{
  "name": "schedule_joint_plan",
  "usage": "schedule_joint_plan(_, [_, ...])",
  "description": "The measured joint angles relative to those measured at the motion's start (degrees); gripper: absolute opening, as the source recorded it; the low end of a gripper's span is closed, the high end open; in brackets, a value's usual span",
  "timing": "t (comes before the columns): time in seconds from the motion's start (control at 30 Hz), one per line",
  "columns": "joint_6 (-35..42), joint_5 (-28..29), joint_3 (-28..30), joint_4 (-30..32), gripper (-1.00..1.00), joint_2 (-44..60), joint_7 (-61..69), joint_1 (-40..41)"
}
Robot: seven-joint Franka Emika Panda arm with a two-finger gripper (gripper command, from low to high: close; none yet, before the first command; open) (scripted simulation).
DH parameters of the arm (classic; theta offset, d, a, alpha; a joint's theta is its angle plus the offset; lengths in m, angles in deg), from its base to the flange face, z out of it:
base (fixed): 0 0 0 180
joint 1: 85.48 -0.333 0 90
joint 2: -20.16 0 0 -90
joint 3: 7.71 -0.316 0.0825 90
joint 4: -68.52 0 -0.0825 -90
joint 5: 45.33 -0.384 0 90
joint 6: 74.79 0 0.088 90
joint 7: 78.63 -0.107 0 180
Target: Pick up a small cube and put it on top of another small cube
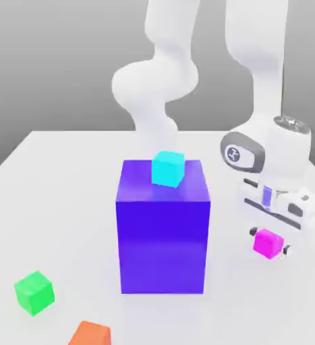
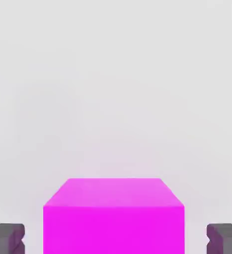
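The small magenta cube [image 1: 268,242] rests on the white table at the exterior view's right, beside the tall blue-purple block. My gripper [image 1: 268,246] is lowered straight over it, one finger on each side. In the hand view the magenta cube [image 2: 113,218] sits centred between the dark fingertips [image 2: 7,237], and a gap of bare table shows on each side, so my gripper [image 2: 116,239] is open around it and not touching. The small green cube [image 1: 34,292] sits on the table at the near left of the exterior view, far from the hand.
A tall blue-purple block [image 1: 163,229] stands mid-table between the two small cubes, with a cyan cube [image 1: 168,168] on its top. An orange cube [image 1: 89,335] lies near the front edge, right of the green one. The arm's white links rise behind the block.
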Motion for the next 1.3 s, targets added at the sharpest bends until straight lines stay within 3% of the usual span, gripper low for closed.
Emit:
schedule_joint_plan(0.13, [0.2,0.0,0.0,0.0,-1.0,-0.2,0.0,0.0])
schedule_joint_plan(0.37, [11.0,-2.7,-1.7,2.5,-1.0,-13.4,2.0,1.0])
schedule_joint_plan(0.43, [14.2,-3.8,-0.6,0.0,-1.0,-13.5,0.9,3.3])
schedule_joint_plan(0.87, [33.9,-9.3,18.5,-24.4,-1.0,-3.6,-20.4,21.0])
schedule_joint_plan(1.07, [33.2,-10.8,28.1,-23.4,-1.0,-5.1,-28.4,28.6])
schedule_joint_plan(1.3, [28.7,-11.7,38.1,-17.8,-1.0,-8.6,-36.0,36.0])
